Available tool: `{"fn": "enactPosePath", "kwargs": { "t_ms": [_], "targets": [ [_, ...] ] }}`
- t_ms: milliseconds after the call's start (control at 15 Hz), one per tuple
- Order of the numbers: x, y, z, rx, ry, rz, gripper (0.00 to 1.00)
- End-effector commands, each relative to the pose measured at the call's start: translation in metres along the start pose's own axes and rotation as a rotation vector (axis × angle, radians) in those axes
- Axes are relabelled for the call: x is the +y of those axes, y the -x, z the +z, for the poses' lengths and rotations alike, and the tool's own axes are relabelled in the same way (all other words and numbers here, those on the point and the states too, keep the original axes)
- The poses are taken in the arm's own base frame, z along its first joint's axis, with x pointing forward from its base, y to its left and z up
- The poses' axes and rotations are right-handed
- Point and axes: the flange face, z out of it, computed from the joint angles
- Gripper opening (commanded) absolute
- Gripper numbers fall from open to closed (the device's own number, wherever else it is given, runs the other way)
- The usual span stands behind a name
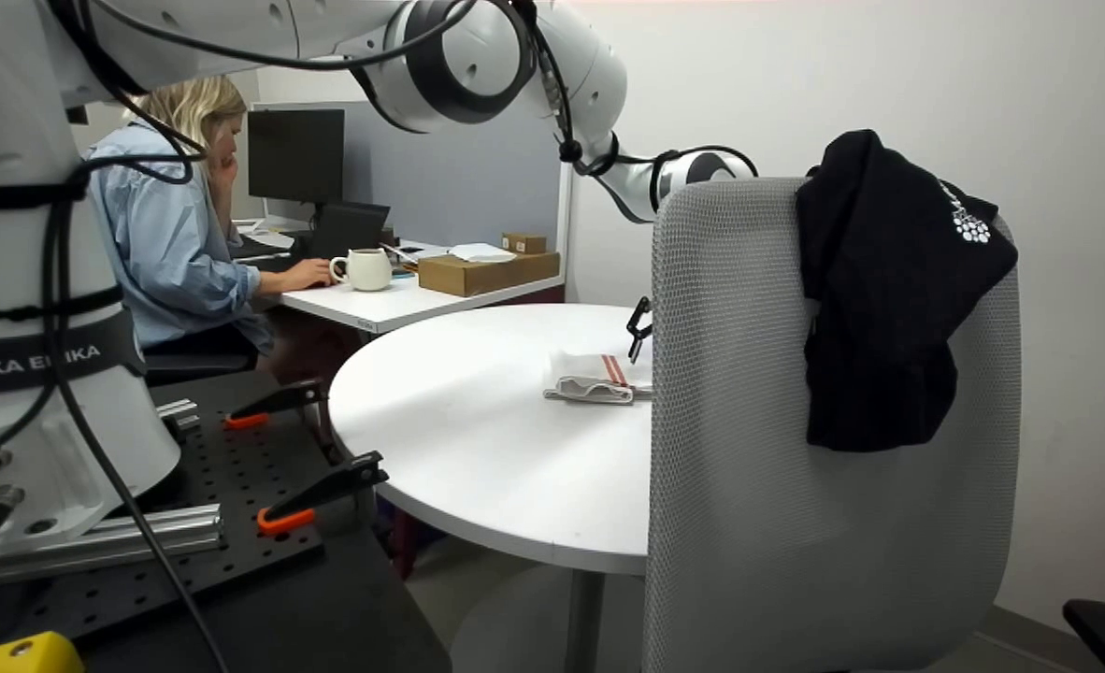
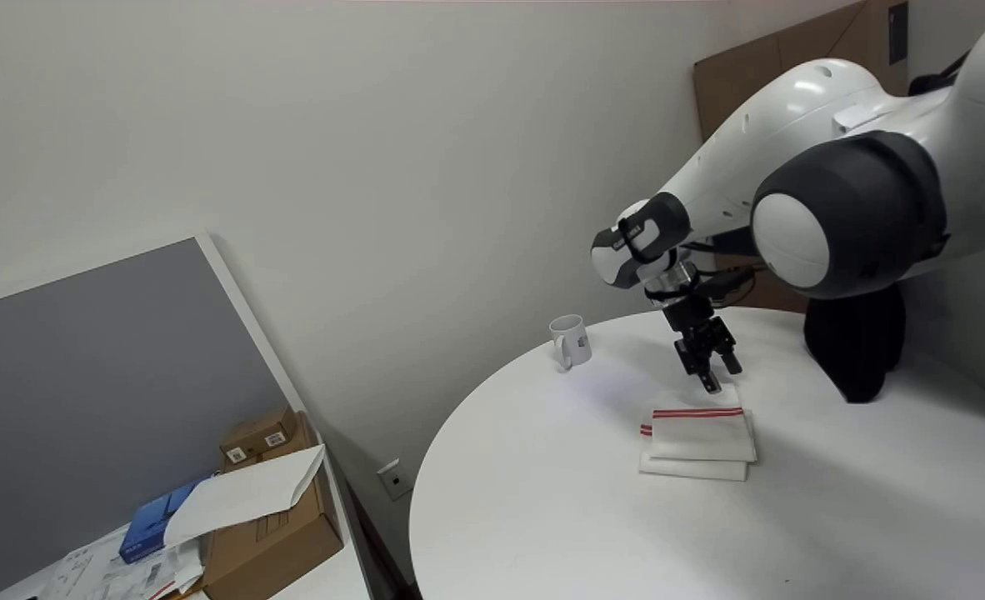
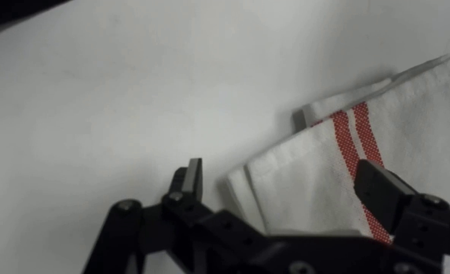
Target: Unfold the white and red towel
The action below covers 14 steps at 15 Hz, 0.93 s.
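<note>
Pointing down over the round white worktop, the gripper has its jaws spread wide apart, at the far side of the white and red towel in an exterior view. In the wrist view, one finger stands in front of the red stripes, while the other shows past a corner of the cloth, against the worktop; whether either touches the fabric, I cannot tell.

The towel lies folded in layers, in from the worktop's far edge, a pair of stripes running across the upper layer and a shorter pair showing at the left end of the layer beneath, which also sticks out on the near side. A mug stands just inside the worktop's far left edge, well apart from the towel.

In an exterior view, a grey chair back hides the worktop's right edge, with a black garment draped over the top. There, beyond the far left edge, a person in a blue shirt sits at a desk bearing a monitor and a cardboard box.
</note>
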Motion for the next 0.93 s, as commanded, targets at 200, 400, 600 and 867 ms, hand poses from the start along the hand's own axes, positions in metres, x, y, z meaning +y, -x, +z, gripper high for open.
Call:
{"fn": "enactPosePath", "kwargs": {
  "t_ms": [200,400,600,867],
  "targets": [
    [0.01,0.003,0.001,-0.008,0.02,0.037,1.0],
    [0.007,-0.001,0.006,-0.016,0.018,0.026,0.83],
    [0.001,-0.007,0.015,-0.026,0.008,0.011,0.58],
    [-0.007,-0.012,0.017,-0.037,0.007,0.001,0.26]
  ]
}}
